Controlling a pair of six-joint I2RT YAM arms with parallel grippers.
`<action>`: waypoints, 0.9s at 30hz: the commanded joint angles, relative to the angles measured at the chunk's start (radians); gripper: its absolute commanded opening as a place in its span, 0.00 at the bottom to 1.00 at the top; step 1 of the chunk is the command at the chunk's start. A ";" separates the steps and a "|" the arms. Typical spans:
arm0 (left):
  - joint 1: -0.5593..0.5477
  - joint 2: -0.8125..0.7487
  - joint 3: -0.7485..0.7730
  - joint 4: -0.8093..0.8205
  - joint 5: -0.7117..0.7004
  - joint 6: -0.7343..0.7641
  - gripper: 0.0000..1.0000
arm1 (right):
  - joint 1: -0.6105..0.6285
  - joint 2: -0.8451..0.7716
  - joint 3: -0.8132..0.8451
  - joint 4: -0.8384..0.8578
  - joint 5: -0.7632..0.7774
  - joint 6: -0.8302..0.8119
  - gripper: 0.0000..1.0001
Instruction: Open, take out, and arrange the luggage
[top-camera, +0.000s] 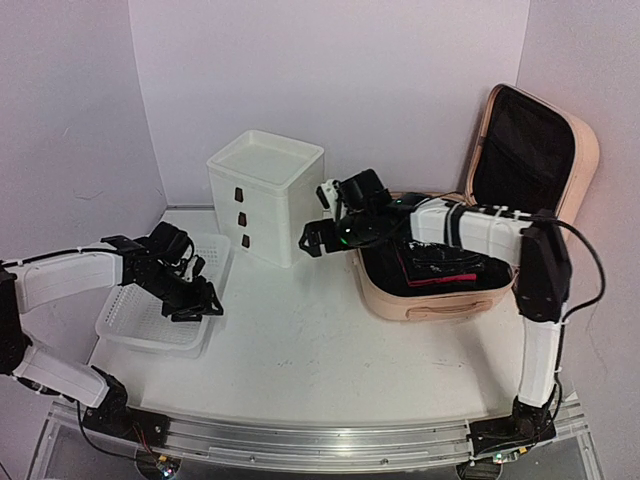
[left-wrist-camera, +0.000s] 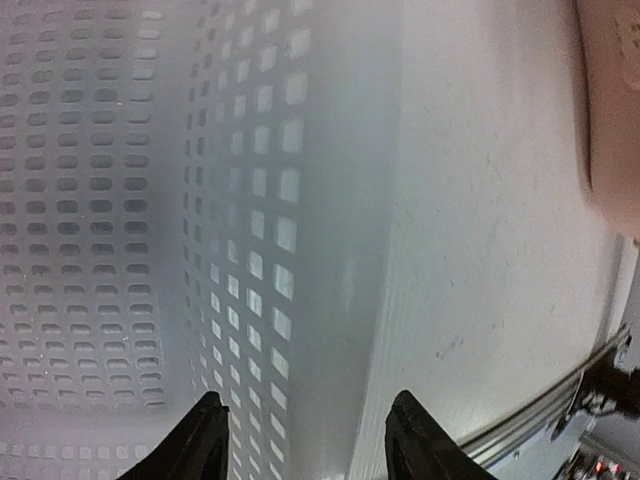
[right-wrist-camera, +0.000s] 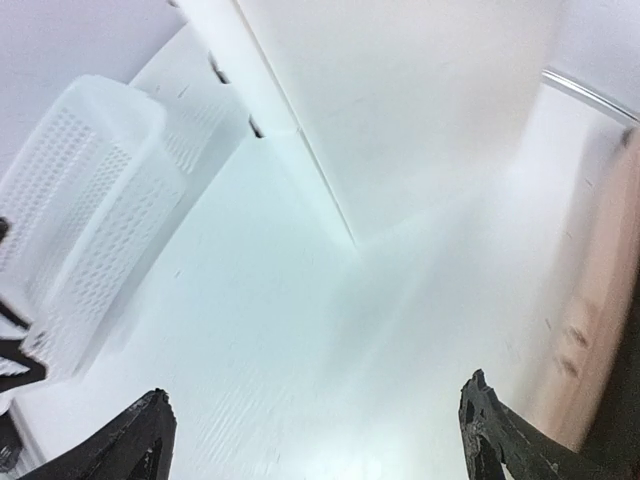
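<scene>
Luggage (top-camera: 440, 290) sits right of the drawer box (top-camera: 265, 195), lid up. Mesh basket (top-camera: 150, 320) left of box. Right gripper (top-camera: 312, 240) just right of box, jaws wide, empty. Left gripper (top-camera: 200, 300) left of box at basket edge, jaws apart, empty.

One suitcase (top-camera: 432, 304), one drawer box (top-camera: 266, 192), one mesh basket (top-camera: 135, 316), two arms (top-camera: 65, 278) (top-camera: 485, 232)

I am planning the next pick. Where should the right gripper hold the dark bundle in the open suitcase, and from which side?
Probably its raised middle fold, coming from above. The dark bundle lies low in the suitcase; the walls enclose it and the lid stands upright behind, so only the top is free.
</scene>
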 joint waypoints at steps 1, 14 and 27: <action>-0.002 -0.127 0.044 -0.003 0.177 0.036 0.65 | -0.002 -0.287 -0.155 -0.079 -0.012 0.036 0.98; 0.219 0.112 0.178 -0.071 0.331 0.212 0.78 | 0.008 -0.453 -0.382 -0.114 -0.084 0.149 0.98; -0.044 0.193 0.070 0.333 0.546 -0.085 0.77 | 0.017 -0.381 -0.367 -0.072 -0.073 0.257 0.98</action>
